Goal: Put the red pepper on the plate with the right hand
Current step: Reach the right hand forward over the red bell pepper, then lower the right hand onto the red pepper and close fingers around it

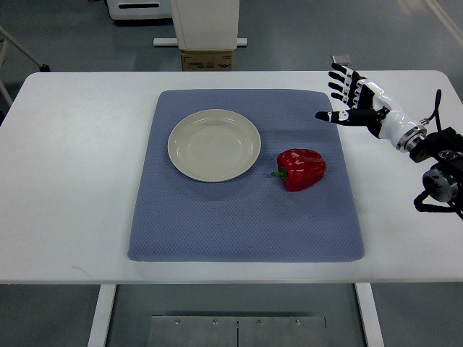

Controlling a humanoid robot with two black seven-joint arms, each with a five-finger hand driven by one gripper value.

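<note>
Table: a white, smooth-topped table (72, 181) with rounded corners spans nearly the whole top view, its long front edge nearest the camera.
Mat: a blue-grey mat (239, 231) with a fine dimpled weave and rounded corners lies on the middle of the table, leaving bare white margins to the left and right.
Plate: a round, cream-coloured plate (214, 144), glossy and shallow with a raised rim, sits on the mat's far-left part and holds nothing.
Red pepper: a shiny, lobed red pepper (302, 168) lies on its side on the mat, just right of the plate and apart from its rim, green stem pointing left toward the plate.
Right hand: the black-and-white right hand (354, 100) hangs over the table's far-right area, beyond the mat's far-right corner, fingers spread and holding nothing, thumb stretched left; it is well apart from the pepper.
Right arm: a white forearm with black joint hardware and cable enters from the right edge.
Open room: bare mat lies along the front edge and between the pepper and the mat's right edge; the table's left margin is uncluttered.
Beyond the table: a cardboard box (207, 60) under a white stand (205, 23) sits on the grey floor past the far edge.
</note>
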